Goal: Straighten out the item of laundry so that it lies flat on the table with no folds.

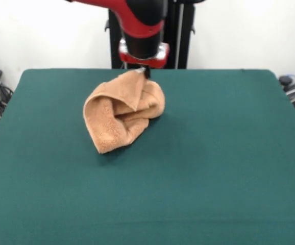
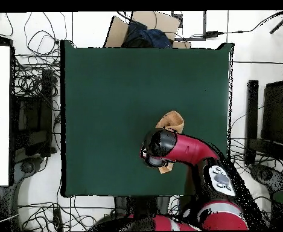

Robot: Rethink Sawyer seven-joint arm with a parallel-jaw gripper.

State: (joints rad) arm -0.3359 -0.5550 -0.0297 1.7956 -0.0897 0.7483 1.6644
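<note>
Front and overhead views of a Sawyer arm (image 1: 137, 25) working a peach-orange terry towel (image 1: 123, 115) on a green felt-covered counter (image 1: 214, 168). The towel sits toward the robot's side of the counter, bunched into a rumpled, rolled heap with one end tapering toward the camera in the front view and its far top edge drawn up to a peak. The gripper (image 1: 146, 71) meets that peak; its jaws are mostly hidden behind the wrist and cloth, but they are pinched on the fabric. In the overhead view the arm (image 2: 186, 148) covers most of the towel (image 2: 171, 121), leaving only parts visible on either side of the wrist. The step in hand appears to be unrolling by one edge. To do it well, the hold should take a single layer at the peak rather than the whole bundle, rise just enough for the roll to fall open, and then drag low toward open counter so that friction spreads the cloth flat.
</note>
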